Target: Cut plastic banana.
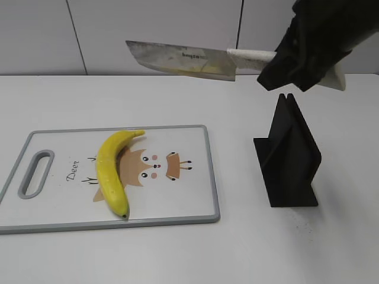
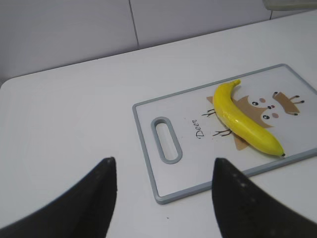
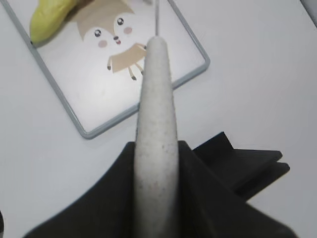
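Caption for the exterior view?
Right gripper holds a knife in the air; banana lies uncut on the board.

A black knife stand rises right of the cutting board; bare tabletop surrounds both.

Grey-rimmed deer-print cutting board on white table, black slotted stand well apart.

"Deer" on cutting board; knife brand unreadable
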Action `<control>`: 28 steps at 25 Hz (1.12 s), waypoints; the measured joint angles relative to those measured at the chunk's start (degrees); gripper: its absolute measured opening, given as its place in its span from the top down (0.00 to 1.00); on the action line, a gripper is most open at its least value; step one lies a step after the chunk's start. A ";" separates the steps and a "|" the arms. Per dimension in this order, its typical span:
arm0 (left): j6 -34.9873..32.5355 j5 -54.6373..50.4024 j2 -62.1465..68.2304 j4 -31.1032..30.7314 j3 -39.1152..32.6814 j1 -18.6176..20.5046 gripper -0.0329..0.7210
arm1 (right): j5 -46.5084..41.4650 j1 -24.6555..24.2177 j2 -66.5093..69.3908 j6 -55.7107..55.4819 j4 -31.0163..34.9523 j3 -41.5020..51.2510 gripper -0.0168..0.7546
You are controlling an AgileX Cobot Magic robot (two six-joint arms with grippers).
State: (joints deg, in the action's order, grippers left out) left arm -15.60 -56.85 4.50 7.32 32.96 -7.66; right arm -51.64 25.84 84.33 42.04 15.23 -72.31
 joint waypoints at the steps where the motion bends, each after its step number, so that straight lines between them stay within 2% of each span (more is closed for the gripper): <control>1: -0.62 0.11 1.55 0.00 0.41 0.00 0.19 | 0.27 0.00 0.63 0.76 0.74 -0.07 0.74; 8: -9.30 4.97 14.68 1.59 3.66 0.00 0.19 | -0.16 0.00 6.79 9.55 2.21 -0.32 0.74; 11: -15.58 6.09 21.56 5.84 5.11 0.00 0.19 | -2.76 0.00 9.22 15.99 4.00 -2.48 0.74; 15: -24.30 7.08 31.33 9.43 8.25 0.00 0.19 | -4.30 0.00 13.06 18.96 6.46 -7.54 0.74; 23: -38.74 7.42 48.91 9.93 20.79 0.00 0.19 | -7.32 0.13 20.96 23.41 10.74 -16.60 0.74; 28: -46.18 1.46 62.10 9.93 30.02 -1.28 0.22 | -7.00 2.11 24.43 25.82 10.92 -19.12 0.74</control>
State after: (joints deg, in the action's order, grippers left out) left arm -61.78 -55.38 66.60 17.24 62.98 -8.94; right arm -58.64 27.95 108.76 67.87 26.14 -91.43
